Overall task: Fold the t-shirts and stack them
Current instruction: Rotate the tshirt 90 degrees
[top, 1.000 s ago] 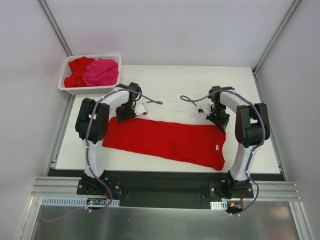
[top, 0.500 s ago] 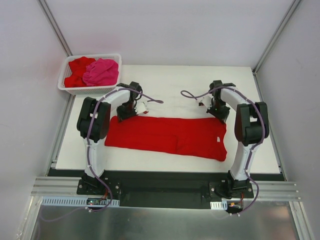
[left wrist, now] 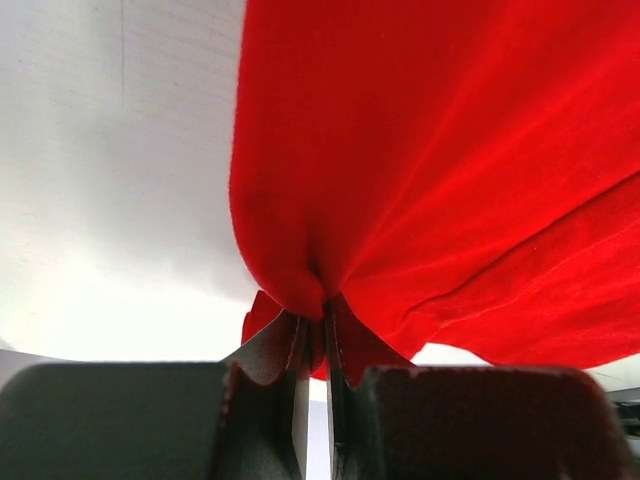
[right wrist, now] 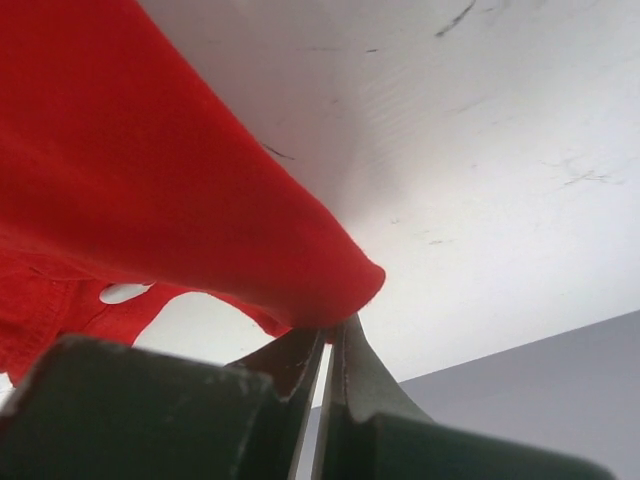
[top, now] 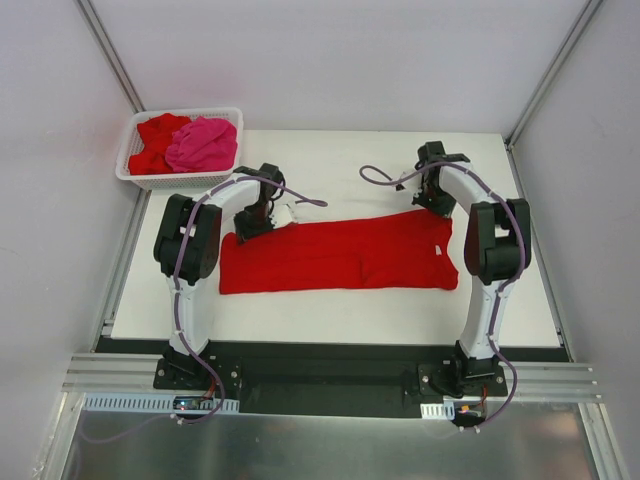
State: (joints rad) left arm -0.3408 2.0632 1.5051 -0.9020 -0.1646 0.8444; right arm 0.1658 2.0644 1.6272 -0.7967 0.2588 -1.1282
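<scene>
Pinching the far corners of the bright red cloth t-shirt (top: 340, 255), which lies across the middle of the white table (top: 330, 160), the left jaws and right jaws are each clamped on a thin fold. Uneven pulling could slip one corner free and skew the fold.

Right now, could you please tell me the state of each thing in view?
red t-shirt on the table, laid out as a long band, held at both ends.
left gripper, shut on its left end.
right gripper, shut on its right end.
white basket, upright, holding shirts.
pink t-shirt, crumpled inside it.
red t-shirt in the basket, crumpled.
</scene>
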